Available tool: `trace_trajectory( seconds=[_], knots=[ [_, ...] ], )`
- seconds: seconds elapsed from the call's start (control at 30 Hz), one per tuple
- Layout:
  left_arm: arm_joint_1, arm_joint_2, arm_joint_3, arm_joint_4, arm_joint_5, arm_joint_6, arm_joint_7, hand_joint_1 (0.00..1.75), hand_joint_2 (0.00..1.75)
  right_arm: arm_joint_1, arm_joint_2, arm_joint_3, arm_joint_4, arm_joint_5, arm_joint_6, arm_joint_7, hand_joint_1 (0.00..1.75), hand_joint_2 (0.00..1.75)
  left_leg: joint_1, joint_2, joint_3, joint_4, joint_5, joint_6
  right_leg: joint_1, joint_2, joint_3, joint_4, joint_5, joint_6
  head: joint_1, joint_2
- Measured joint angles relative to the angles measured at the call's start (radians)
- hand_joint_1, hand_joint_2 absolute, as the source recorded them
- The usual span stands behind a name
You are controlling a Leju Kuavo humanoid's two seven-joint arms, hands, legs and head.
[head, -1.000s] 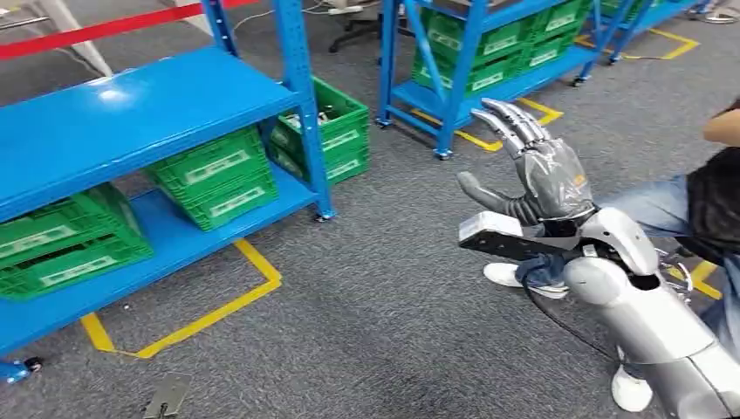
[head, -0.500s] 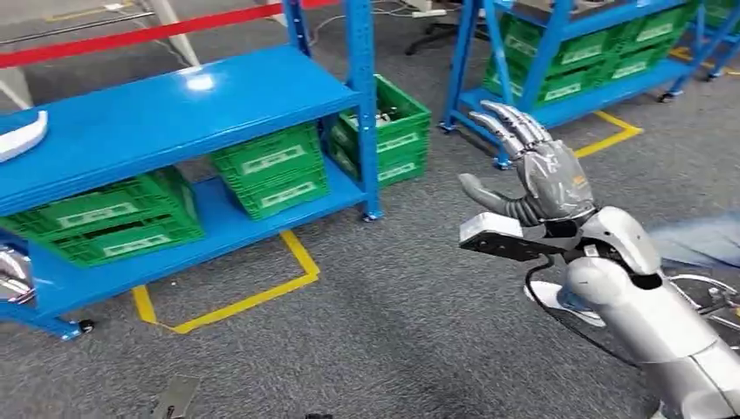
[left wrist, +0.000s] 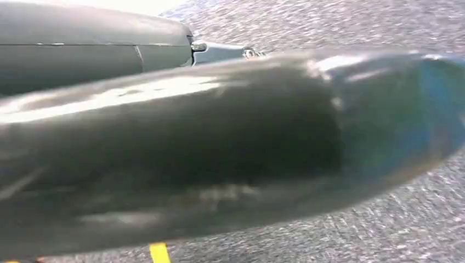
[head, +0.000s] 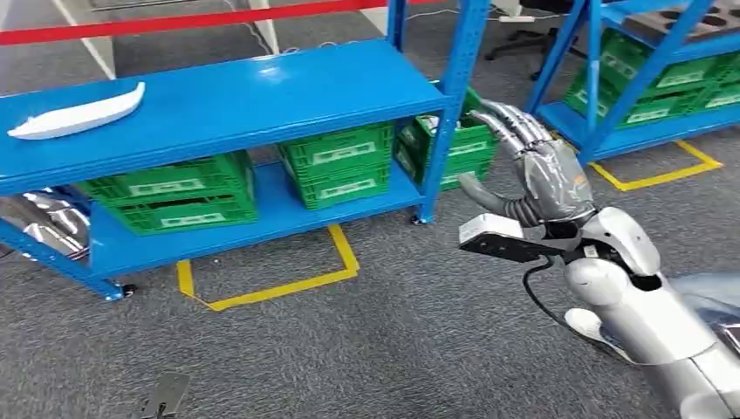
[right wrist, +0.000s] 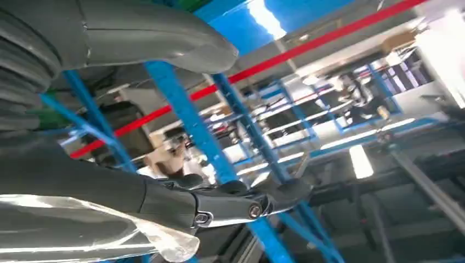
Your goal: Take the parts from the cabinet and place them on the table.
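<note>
A long, curved white part (head: 78, 112) lies on the top shelf of the blue cabinet (head: 262, 92), at its left end. My right hand (head: 539, 170) is raised in front of the cabinet's right post, fingers spread, palm facing the shelves, with nothing in it. It is far to the right of the white part. In the right wrist view its thumb (right wrist: 164, 33) and fingers (right wrist: 219, 203) stand apart against the blue racks. A silvery object shows at the left edge. The left wrist view is blurred by a dark glossy surface.
Green crates (head: 340, 161) sit on the cabinet's lower shelf. A second blue rack (head: 611, 78) with green crates stands at the right. Yellow tape (head: 279, 284) marks the grey carpet. A person's jeans (head: 707, 292) and white shoe (head: 583, 321) are behind my right arm. A small grey plate (head: 164, 394) low in the view is part of my body.
The camera has turned left, so the cabinet has slid rightward and the white part has come into view. My right hand keeps the same raised, spread pose.
</note>
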Motion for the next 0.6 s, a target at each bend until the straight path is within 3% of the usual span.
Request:
trace_trajectory(
  seconds=[0.03, 0.07, 0.1, 0.13, 0.17, 0.2, 0.3, 0.33, 0.37, 0.4, 0.47, 0.5, 0.53, 0.57, 0.6],
  knots=[
    [0.001, 0.0, 0.0, 0.0, 0.0, 0.0, 0.0, 0.0, 0.0, 0.0, 0.0, 0.003, 0.001, -0.003, 0.005, -0.005, 0.0, 1.75, 0.0, -0.011, 0.0, 0.0, 0.0, 0.0, -0.001, 0.0, -0.006, -0.008, 0.022, 0.001, -0.002, 0.0],
    [0.001, 0.0, 0.0, 0.0, 0.0, 0.0, 0.0, 0.0, 0.0, -0.001, 0.0, 0.005, 0.001, -0.006, 0.011, -0.008, 0.0, 1.75, 0.002, -0.025, 0.0, 0.002, 0.0, -0.001, -0.002, 0.001, 0.011, -0.063, 0.068, 0.003, 0.0, 0.0],
    [0.0, 0.0, 0.0, 0.0, 0.0, 0.0, 0.0, 0.0, 0.0, -0.002, 0.0, 0.005, 0.001, -0.008, 0.014, -0.01, 0.0, 1.75, 0.004, -0.039, 0.001, 0.006, -0.002, -0.003, -0.005, 0.007, 0.044, -0.142, 0.12, 0.004, -0.001, 0.0],
    [-0.001, 0.0, 0.0, 0.0, 0.0, 0.0, 0.0, 0.0, 0.0, -0.003, 0.0, 0.005, 0.001, -0.009, 0.016, -0.011, 0.0, 1.75, 0.007, -0.052, 0.0, 0.013, -0.007, -0.01, -0.012, 0.032, 0.087, -0.241, 0.172, 0.006, 0.0, 0.0],
    [-0.001, 0.001, 0.0, 0.0, 0.0, 0.0, 0.0, 0.0, 0.0, -0.003, -0.001, 0.006, 0.002, -0.01, 0.017, -0.012, 0.0, 1.75, 0.006, -0.063, -0.008, 0.018, -0.01, -0.017, -0.021, 0.098, 0.103, -0.269, 0.157, 0.009, -0.001, 0.0],
    [-0.004, 0.002, 0.0, 0.0, 0.0, 0.0, 0.0, 0.0, 0.0, -0.002, -0.002, 0.007, 0.002, -0.01, 0.018, -0.013, 0.0, 1.75, 0.006, -0.073, -0.019, 0.032, -0.009, -0.022, -0.023, 0.103, 0.115, -0.292, 0.155, 0.004, 0.0, 0.0],
    [0.004, 0.002, 0.0, 0.0, 0.0, 0.0, 0.0, 0.0, 0.0, -0.003, -0.005, 0.009, 0.002, -0.01, 0.02, -0.015, 0.0, 1.75, 0.014, -0.108, -0.027, 0.022, 0.002, -0.041, -0.012, 0.07, 0.114, -0.28, 0.155, -0.009, -0.003, 0.0],
    [0.006, 0.003, 0.0, 0.0, 0.0, 0.0, 0.0, 0.0, 0.0, -0.007, -0.005, 0.009, 0.002, -0.01, 0.02, -0.015, 0.0, 1.75, 0.013, -0.088, -0.03, 0.031, -0.006, -0.044, -0.02, 0.052, 0.121, -0.289, 0.16, -0.019, -0.001, 0.0],
    [0.005, 0.0, 0.0, 0.0, 0.0, 0.0, 0.0, 0.0, 0.0, -0.007, -0.005, 0.009, 0.002, -0.011, 0.02, -0.015, 0.0, 1.75, 0.005, -0.029, -0.039, 0.056, -0.022, -0.049, -0.017, 0.041, 0.126, -0.291, 0.158, -0.028, -0.009, 0.0],
    [0.003, 0.0, 0.0, 0.0, 0.0, 0.0, 0.0, 0.0, 0.0, -0.011, -0.005, 0.009, 0.002, -0.01, 0.02, -0.016, 0.0, 1.75, 0.006, 0.002, -0.064, 0.113, -0.054, -0.053, -0.014, 0.027, 0.129, -0.291, 0.156, -0.034, -0.013, 0.0],
    [-0.001, 0.0, 0.0, 0.0, 0.0, 0.0, 0.0, 0.0, 0.0, -0.01, -0.005, 0.009, 0.002, -0.01, 0.021, -0.016, 0.0, 1.75, 0.01, 0.021, -0.14, 0.279, -0.126, -0.056, -0.008, -0.004, 0.133, -0.291, 0.152, -0.04, -0.011, 0.0],
    [-0.001, 0.0, 0.0, 0.0, 0.0, 0.0, 0.0, 0.0, 0.0, -0.01, -0.005, 0.01, 0.002, -0.011, 0.021, -0.016, 0.0, 1.75, 0.011, 0.021, -0.164, 0.331, -0.139, -0.056, -0.006, -0.017, 0.134, -0.291, 0.151, -0.041, -0.013, 0.0],
    [0.002, -0.001, 0.0, 0.0, 0.0, 0.0, 0.0, 0.0, 0.0, -0.01, -0.005, 0.012, 0.002, -0.011, 0.022, -0.016, 0.0, 1.75, 0.011, 0.021, -0.166, 0.335, -0.13, -0.056, -0.005, -0.029, 0.135, -0.291, 0.149, -0.042, -0.013, 0.0],
    [0.002, -0.001, 0.0, 0.0, 0.0, 0.0, 0.0, 0.0, 0.0, -0.011, -0.005, 0.014, 0.002, -0.011, 0.023, -0.017, 0.0, 1.75, 0.011, 0.022, -0.146, 0.297, -0.098, -0.055, -0.005, -0.042, 0.138, -0.291, 0.147, -0.04, -0.013, 0.0],
    [0.002, 0.0, 0.0, 0.0, 0.0, 0.0, 0.0, 0.0, 0.0, -0.012, -0.005, 0.014, 0.002, -0.011, 0.024, -0.017, 0.0, 1.75, 0.011, 0.027, -0.106, 0.217, -0.055, -0.052, -0.004, -0.055, 0.142, -0.291, 0.144, -0.039, -0.013, 0.0]
  ],
)
